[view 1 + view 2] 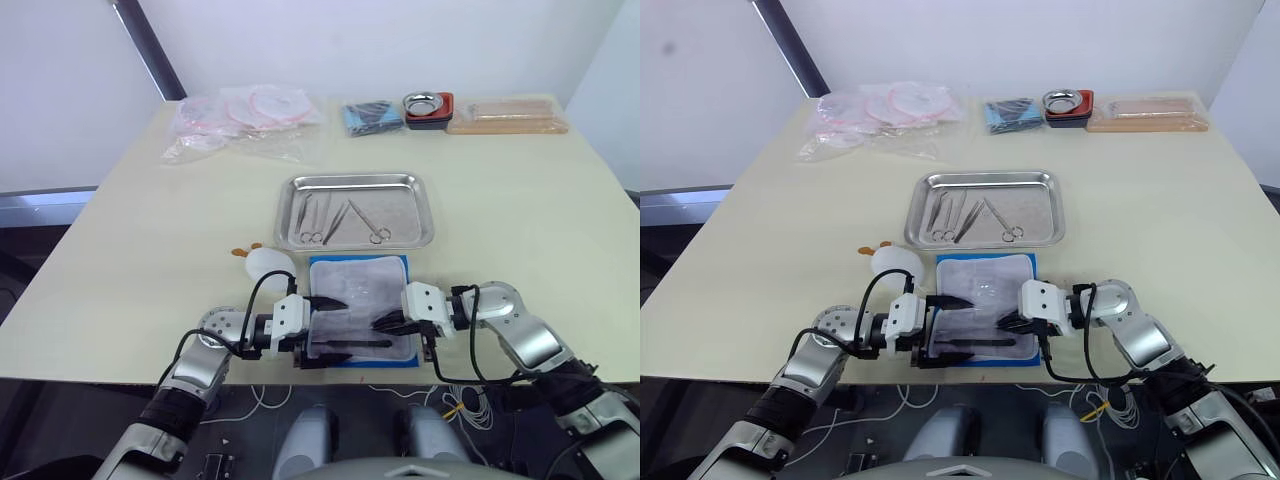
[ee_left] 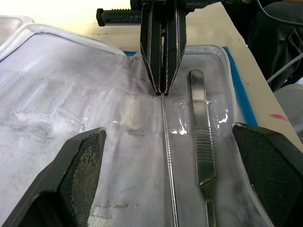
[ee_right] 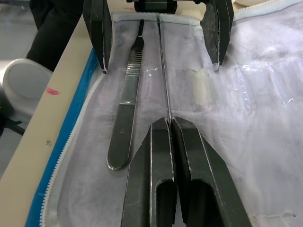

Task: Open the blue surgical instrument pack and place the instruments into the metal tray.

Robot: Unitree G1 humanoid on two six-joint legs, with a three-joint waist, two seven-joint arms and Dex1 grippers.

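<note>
The blue surgical instrument pack (image 1: 360, 290) lies open near the table's front edge, white-grey lining up. Two instruments rest on its lining: a thin silver rod (image 2: 168, 161) and a flat scalpel handle (image 2: 201, 142) beside it. My right gripper (image 3: 169, 120) is shut on one end of the thin rod (image 3: 163, 71). My left gripper (image 2: 168, 137) faces it from the pack's left side, open, with its fingers spread to either side of the rod and handle. Beyond the pack, the metal tray (image 1: 355, 178) holds several instruments, among them scissors (image 1: 368, 222) and forceps (image 1: 318, 222).
A white rounded object with orange bits (image 1: 265, 262) sits just left of the pack. Along the far edge are clear bags of tubing (image 1: 245, 115), a dark blue cloth bundle (image 1: 373, 116), a small metal bowl in a red-black dish (image 1: 428, 104) and a tan package (image 1: 507, 115).
</note>
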